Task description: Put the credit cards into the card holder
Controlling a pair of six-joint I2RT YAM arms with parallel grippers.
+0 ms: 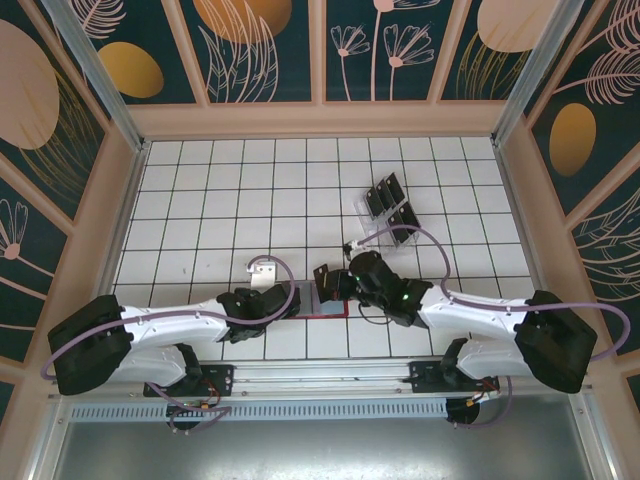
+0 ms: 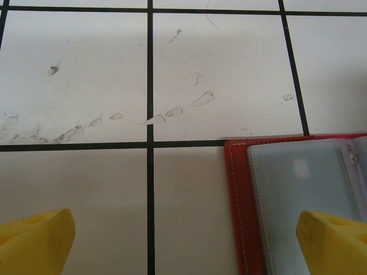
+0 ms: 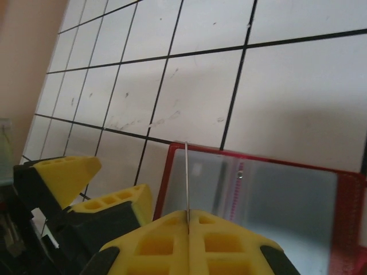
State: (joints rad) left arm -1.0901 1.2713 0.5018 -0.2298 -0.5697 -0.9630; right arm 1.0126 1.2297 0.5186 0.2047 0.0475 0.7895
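We are seeing the card holder (image 1: 320,300) lying open on the gridded table (image 1: 200,200) near its front edge, between the two arms, with its red border and grey-blue pockets facing up. Black credit cards (image 1: 388,205) are standing in a clear tray (image 1: 372,230) well behind it. The right gripper (image 3: 187,215) is pinching one thin card (image 3: 186,177) edge-on above the holder — jaws closed on it. The left gripper (image 2: 183,226) is hanging wide open, one fingertip over the holder's edge.

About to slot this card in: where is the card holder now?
The open red card holder lies flat on the table, front centre in the top view, between the left gripper and the right gripper, which pinches a credit card over it.
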